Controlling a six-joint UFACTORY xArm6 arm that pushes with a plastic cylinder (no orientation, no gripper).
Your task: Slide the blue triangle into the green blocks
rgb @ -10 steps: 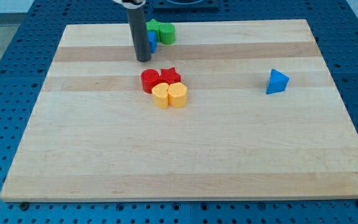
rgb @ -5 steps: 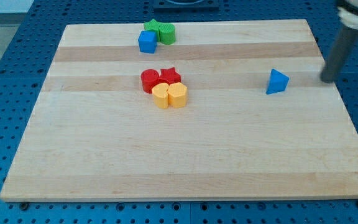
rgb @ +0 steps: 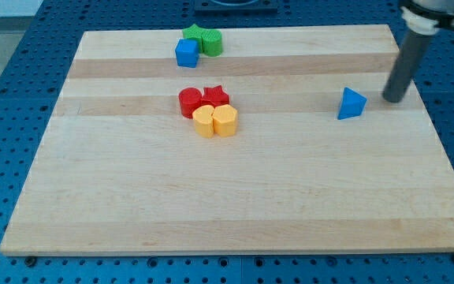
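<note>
While the arm is reaching in from the view's top right, the wooden surface [rgb: 235, 197] is carrying all blocks in three groups, listed from the view's left to its right.

At the view's top left of centre, a blue cube [rgb: 186, 54] is sitting just beside two green blocks: a green star-like block [rgb: 195, 35] and a green cylinder [rgb: 213, 42], the two green ones touching each other near the surface's top edge.

Below that group, a red cylinder [rgb: 190, 102] and a red star block [rgb: 216, 96] are lying side by side, with two yellow blocks, one a yellow hexagon-like block [rgb: 203, 122] and one a yellow heart-shaped block, pressing against them from the view's bottom.

Well apart, toward the view's right, the blue triangle [rgb: 351, 103] is standing alone, far from the green blocks.

Further right, my tip [rgb: 393, 99] is resting on the surface near the blue triangle, on its right and slightly toward the view's top, with a visible gap between them. No jaws are fitted to this rod, so nothing is being held.
</note>
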